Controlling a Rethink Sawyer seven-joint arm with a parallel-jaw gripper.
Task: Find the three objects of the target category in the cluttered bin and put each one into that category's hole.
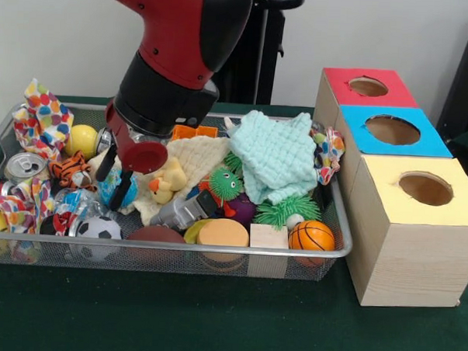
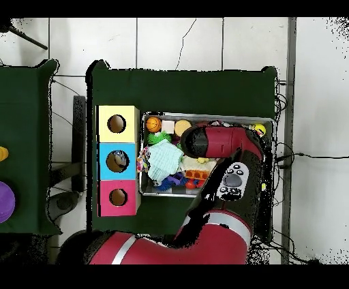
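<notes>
You see the gripper (image 1: 115, 176) lowered into the left half of the bin (image 1: 342, 227), its two black fingers apart and holding nothing, tips among tangled toys. The arm hides much of the bin from above. The hole (image 1: 368, 86) sits in the farthest, red-topped box, well right.

Red-black arm descends from upper left, wrist angled down; pincer (image 1: 115, 178) fingers apart, holding nothing.
</notes>
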